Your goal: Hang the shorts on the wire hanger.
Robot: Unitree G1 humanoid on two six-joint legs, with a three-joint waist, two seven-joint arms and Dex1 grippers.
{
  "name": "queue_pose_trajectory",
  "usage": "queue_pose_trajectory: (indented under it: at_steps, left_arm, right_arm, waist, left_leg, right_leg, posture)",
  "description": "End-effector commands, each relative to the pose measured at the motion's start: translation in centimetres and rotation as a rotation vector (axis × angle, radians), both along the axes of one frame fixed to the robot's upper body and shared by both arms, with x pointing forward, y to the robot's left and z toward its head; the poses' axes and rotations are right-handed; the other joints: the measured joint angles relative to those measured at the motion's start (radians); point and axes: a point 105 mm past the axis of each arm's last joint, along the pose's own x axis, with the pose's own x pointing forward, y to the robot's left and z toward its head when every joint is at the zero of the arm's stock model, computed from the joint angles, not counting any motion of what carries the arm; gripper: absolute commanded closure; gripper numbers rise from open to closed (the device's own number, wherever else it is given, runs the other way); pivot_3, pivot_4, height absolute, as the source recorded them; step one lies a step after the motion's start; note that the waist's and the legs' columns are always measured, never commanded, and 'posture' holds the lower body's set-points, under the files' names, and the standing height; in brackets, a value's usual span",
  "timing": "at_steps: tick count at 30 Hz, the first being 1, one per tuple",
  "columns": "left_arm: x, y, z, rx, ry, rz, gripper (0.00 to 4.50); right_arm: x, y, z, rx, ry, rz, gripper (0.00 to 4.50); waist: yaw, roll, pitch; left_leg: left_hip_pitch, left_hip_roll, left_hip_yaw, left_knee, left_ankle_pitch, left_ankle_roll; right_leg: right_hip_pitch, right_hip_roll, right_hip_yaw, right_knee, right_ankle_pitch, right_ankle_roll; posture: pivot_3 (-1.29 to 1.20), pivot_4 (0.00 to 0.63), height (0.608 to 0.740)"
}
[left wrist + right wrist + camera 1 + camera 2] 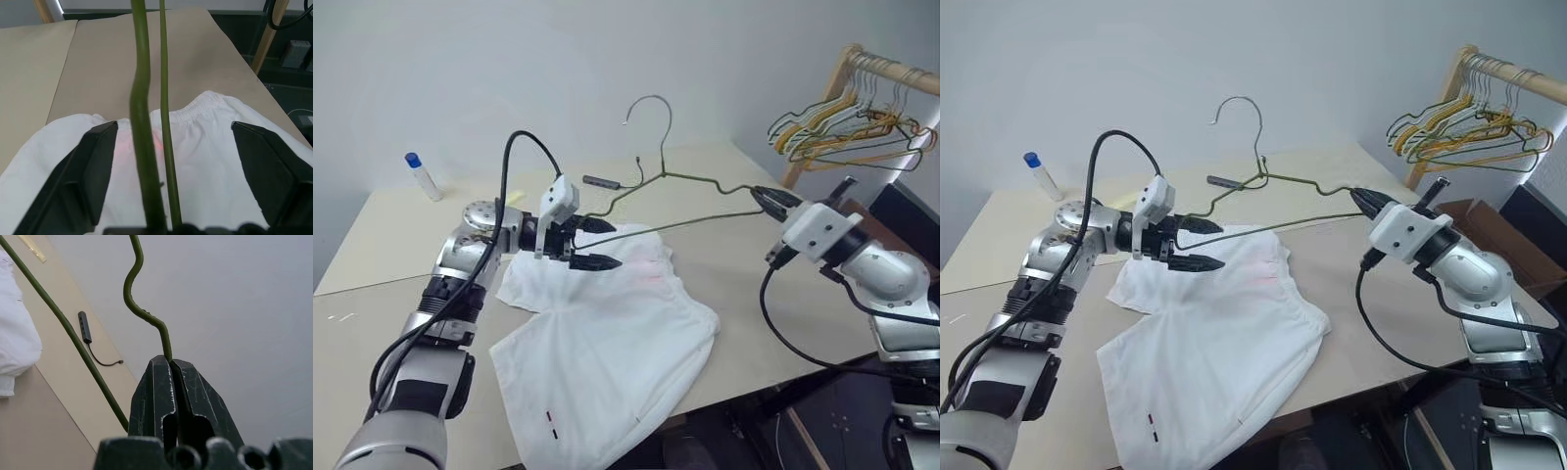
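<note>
Right gripper (756, 196) clamped on wire hanger (695, 186) corner, springy. Left gripper (595, 243) wide open above shorts (607, 343): floppy, grab waistband.

One pair of shorts (607, 362) lies on the one bench (372, 323). One wire hanger (677, 196) is above the shorts. Two hands: the left hand (597, 243) over the shorts, the right hand (762, 199) at the hanger's far end. One bottle (423, 176) and one adapter (601, 181) lie beyond the shorts. One rack (886, 73) carries a bunch of hangers (847, 132), too tangled to count.
</note>
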Motion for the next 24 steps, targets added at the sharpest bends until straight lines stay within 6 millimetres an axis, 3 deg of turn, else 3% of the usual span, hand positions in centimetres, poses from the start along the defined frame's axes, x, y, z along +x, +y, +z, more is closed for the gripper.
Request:
queue_pose_trajectory:
  at_steps: [1, 10, 13, 19, 22, 24]
  left_arm:
    - [0.1, -0.3, 1.3, -0.026, -0.041, -0.001, 1.48]
    - [-0.2, 0.2, 1.5, -0.032, -0.041, 0.010, 4.39]
    - [-0.3, 0.5, 1.5, -0.023, -0.052, 0.030, 4.48]
    - [-0.4, 2.2, 0.9, 0.069, -0.130, 0.092, 4.50]
    - [-0.4, 3.3, -0.4, 0.195, -0.257, 0.093, 4.50]
    - [-0.7, 3.4, -1.0, 0.223, -0.295, 0.070, 4.50]
  right_arm:
    - [-0.6, 0.2, 1.9, 0.027, -0.068, 0.022, 4.50]
    - [-0.6, 0.3, 2.0, 0.028, -0.068, 0.025, 4.50]
    - [-0.7, 0.6, 1.9, 0.018, -0.060, 0.041, 4.50]
    - [-2.1, 1.1, 0.4, -0.035, 0.096, 0.149, 2.70]
    - [-4.4, 1.1, -1.8, -0.049, 0.424, 0.255, 1.67]
    - [-5.1, 1.1, -1.9, -0.010, 0.540, 0.293, 1.13]
  waist:
    - [-0.001, 0.000, 0.000]
    - [-0.001, 0.000, 0.000]
    - [-0.002, 0.000, 0.000]
    - [-0.001, 0.000, 0.000]
    - [0.010, 0.000, 0.000]
    - [0.016, 0.000, 0.000]
  left_leg:
    - [0.000, 0.000, 0.000, 0.000, 0.000, 0.000]
    - [0.000, 0.000, 0.000, 0.000, 0.000, 0.000]
    - [0.000, 0.000, 0.000, 0.000, 0.000, 0.000]
    - [0.000, 0.000, -0.001, 0.000, 0.000, 0.000]
    - [0.000, 0.000, -0.001, 0.000, 0.000, 0.000]
    - [0.000, 0.000, -0.001, 0.000, 0.000, 0.000]
  right_leg:
    - [0.000, 0.000, 0.000, 0.000, 0.000, 0.000]
    - [0.000, 0.000, 0.000, 0.000, 0.000, 0.000]
    - [0.000, 0.000, 0.000, 0.000, 0.000, 0.000]
    - [0.000, 0.000, 0.000, 0.001, 0.000, 0.000]
    - [0.000, -0.001, 0.000, 0.000, 0.000, 0.000]
    - [0.000, -0.001, -0.001, -0.001, 0.000, 0.000]
  posture:
    - [-0.25, 0.000, 0.740]
    - [-0.24, 0.000, 0.740]
    - [-0.24, 0.000, 0.740]
    - [-0.23, 0.000, 0.740]
    - [-0.21, 0.000, 0.740]
    - [-0.21, 0.000, 0.740]
